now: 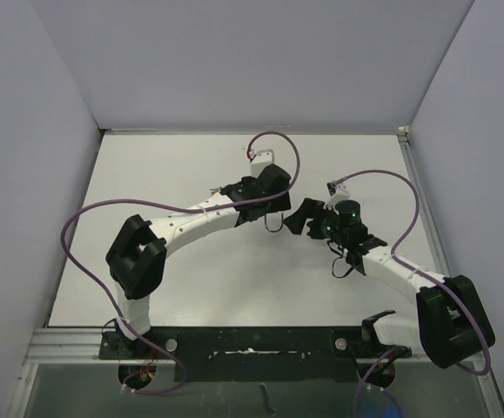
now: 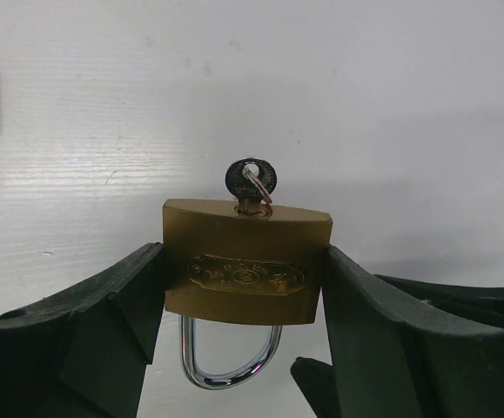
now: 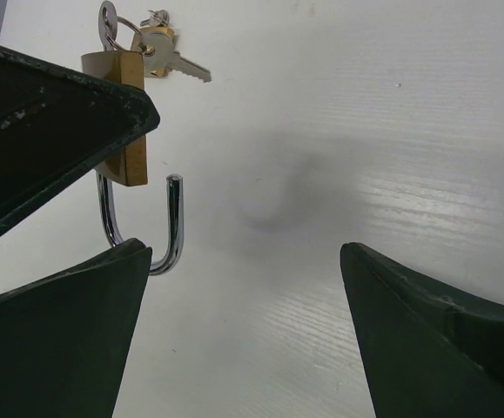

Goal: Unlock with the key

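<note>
In the top external view, the left end effector (image 1: 272,207) sat near the middle of the frame, carrying the padlock (image 1: 275,224). The right end effector (image 1: 311,219) was just to its right and facing it, so it was the free one nearest the lock.

In the left wrist view, both fingers (image 2: 138,300) pinched the padlock across its brass body, above the table (image 2: 382,104). The lock's long axis ran top to bottom of the frame. The key (image 2: 252,180) stood in the upper edge and the shackle (image 2: 230,364) hung toward the bottom.

In the right wrist view, the right end effector was spread wide and held nothing. The padlock was edge-on at the upper left, with a spare key (image 3: 182,65) dangling at the top. The seated key lay up and left of the gap. One shackle leg stood free of the body, so the lock looked released.
</note>
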Controlling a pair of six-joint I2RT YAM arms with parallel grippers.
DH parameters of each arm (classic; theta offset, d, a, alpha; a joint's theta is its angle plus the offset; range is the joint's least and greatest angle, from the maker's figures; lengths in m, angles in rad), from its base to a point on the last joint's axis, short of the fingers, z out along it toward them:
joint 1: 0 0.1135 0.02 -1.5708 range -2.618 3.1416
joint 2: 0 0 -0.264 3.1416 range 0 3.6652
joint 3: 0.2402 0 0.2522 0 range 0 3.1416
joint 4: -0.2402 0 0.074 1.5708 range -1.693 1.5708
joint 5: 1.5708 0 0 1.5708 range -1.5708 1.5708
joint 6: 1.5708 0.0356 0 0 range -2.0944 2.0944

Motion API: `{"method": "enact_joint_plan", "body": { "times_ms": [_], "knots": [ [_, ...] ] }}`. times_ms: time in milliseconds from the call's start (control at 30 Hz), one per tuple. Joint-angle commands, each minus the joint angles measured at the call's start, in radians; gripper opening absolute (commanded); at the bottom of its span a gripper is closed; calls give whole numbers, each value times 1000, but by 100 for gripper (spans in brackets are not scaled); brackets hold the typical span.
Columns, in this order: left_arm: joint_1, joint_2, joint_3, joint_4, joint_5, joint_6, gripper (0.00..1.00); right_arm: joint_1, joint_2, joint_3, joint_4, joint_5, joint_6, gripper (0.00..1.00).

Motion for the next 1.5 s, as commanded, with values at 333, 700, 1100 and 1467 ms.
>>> {"method": "enact_joint_plan", "body": {
  "times_ms": [333, 700, 1100, 1467],
  "knots": [
    [23, -96, 1, 175, 81, -113, 0, -8, 69, 6, 84, 6, 39, 95],
    [86, -265, -170, 303, 127, -168, 0, -13, 83, 19, 52, 7, 31, 95],
    [104, -322, -245, 363, 154, -191, 0, -13, 70, 53, 69, -44, -4, 95],
    [104, -232, -185, 275, 144, -211, 0, 9, -72, 122, -165, 128, -180, 95]
  ]
}}
